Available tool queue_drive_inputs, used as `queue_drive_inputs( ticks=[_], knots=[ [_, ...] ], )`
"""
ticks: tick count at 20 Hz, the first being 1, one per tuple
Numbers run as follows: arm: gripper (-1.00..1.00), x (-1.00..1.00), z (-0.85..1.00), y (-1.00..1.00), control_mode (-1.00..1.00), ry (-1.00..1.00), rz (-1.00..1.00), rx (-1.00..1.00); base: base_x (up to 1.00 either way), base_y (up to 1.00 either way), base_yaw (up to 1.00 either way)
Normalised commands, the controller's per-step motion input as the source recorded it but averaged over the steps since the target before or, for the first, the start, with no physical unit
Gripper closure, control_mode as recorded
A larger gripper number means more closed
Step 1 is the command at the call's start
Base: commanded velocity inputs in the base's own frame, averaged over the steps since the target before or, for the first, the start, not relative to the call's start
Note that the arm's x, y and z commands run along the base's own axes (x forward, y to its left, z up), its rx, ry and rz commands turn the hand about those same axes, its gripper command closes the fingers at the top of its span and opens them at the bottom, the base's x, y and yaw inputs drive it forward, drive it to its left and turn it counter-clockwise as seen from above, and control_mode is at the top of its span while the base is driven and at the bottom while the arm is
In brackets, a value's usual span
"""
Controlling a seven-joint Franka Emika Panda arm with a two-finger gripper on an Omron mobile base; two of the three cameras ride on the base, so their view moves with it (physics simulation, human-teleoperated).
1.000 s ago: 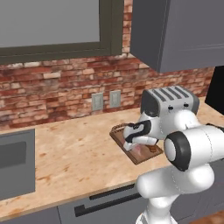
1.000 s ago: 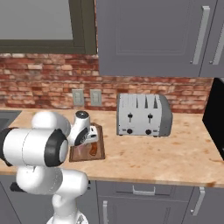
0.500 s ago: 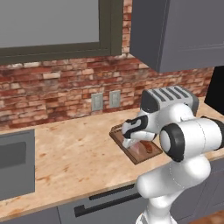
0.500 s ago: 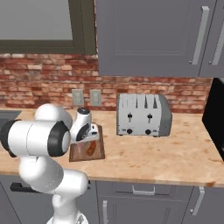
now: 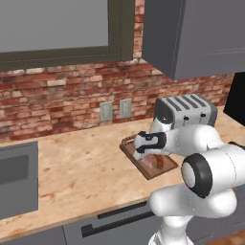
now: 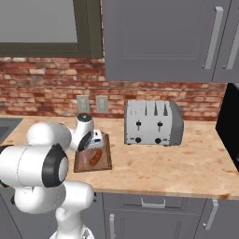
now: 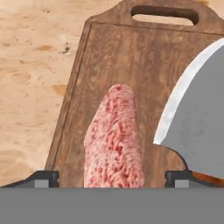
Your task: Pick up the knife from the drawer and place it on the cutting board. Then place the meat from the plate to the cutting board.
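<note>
On a wooden counter [image 6: 154,163], the meat [image 7: 114,140] lies flat on the cutting board [image 7: 131,65] just beside the knife [image 7: 197,122], while the gripper [image 7: 112,177] hangs low over the board with its fingertips [image 7: 43,177] spread apart on either side of the meat, not clamped on it.

A dark brown cutting board [image 5: 143,165] is laid on the wood-grain tabletop [image 5: 81,167], in front of a silver toaster [image 5: 187,109]. The board is partly covered by the white arm, whose gripper [image 5: 139,154] is held low over its left part; the state of the fingers cannot be made out. A reddish piece, likely the knife's handle [image 5: 157,162], is seen lying on the board just right of the gripper. Two wall outlets [image 5: 115,110] are set in the brick wall behind.
</note>
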Motion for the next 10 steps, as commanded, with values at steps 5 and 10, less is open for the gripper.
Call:
queue_drive_inputs(
  ticks=[5, 10],
  knots=[
    [-1.00, -0.41, 0.63, 0.00, -1.00, -0.32, -0.11, 0.00, 0.00, 0.00, 0.00],
    [-1.00, -0.72, 0.76, -0.02, -1.00, -0.23, -0.16, 0.00, 0.00, 0.00, 0.00]
  ],
)
